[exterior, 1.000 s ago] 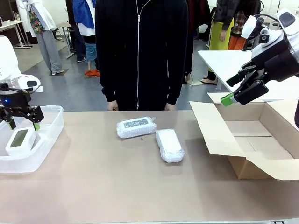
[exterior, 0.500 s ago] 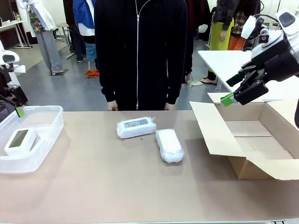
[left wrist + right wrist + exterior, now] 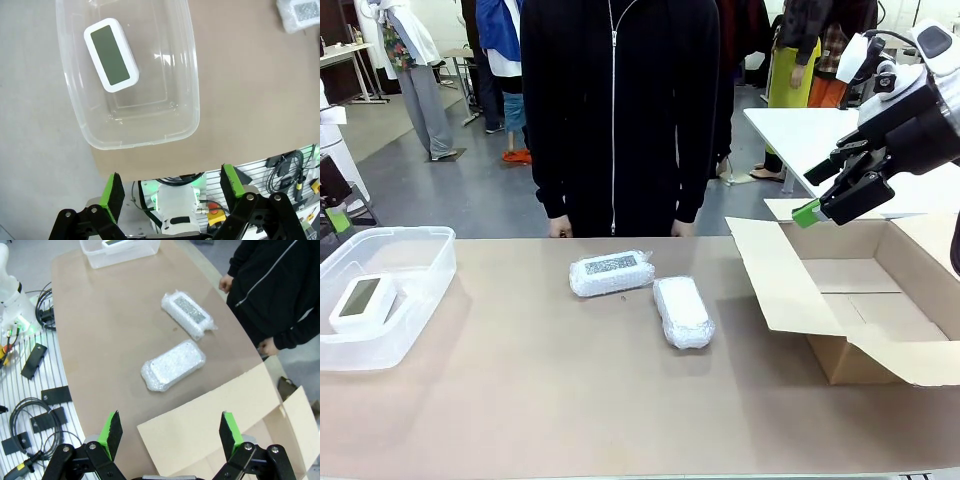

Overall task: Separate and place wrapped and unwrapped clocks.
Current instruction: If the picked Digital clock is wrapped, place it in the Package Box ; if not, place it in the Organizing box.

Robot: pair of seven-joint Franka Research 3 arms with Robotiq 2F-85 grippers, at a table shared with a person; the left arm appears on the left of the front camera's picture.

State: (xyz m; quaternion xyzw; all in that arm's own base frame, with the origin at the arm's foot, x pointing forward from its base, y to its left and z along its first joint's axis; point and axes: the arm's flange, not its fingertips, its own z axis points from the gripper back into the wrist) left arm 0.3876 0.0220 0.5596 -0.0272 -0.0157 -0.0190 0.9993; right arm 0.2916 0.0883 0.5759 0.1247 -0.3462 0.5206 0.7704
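The unwrapped clock (image 3: 362, 300), white with a greyish face, lies in the clear plastic bin (image 3: 425, 285) at the table's left; the left wrist view looks down on this clock (image 3: 111, 55). My left gripper (image 3: 335, 218) hangs open at the far left edge, above and behind the bin, jaws (image 3: 171, 185) empty. Two bubble-wrapped clocks lie mid-table, one (image 3: 611, 273) crosswise and one (image 3: 682, 311) lengthwise, touching at a corner. My right gripper (image 3: 815, 193) is open and empty above the cardboard box's left flap, with the wrapped clocks (image 3: 187, 314) (image 3: 173, 365) far below it (image 3: 171, 432).
An open cardboard box (image 3: 880, 300) with spread flaps sits at the right. A person in a black jacket (image 3: 620, 110) stands at the far edge, hands (image 3: 225, 282) resting near the table rim. Bare tabletop lies in front of the wrapped clocks.
My left gripper rose from just above the bin and drew back to the left edge, leaving the bare clock in the bin. The right arm stayed still.
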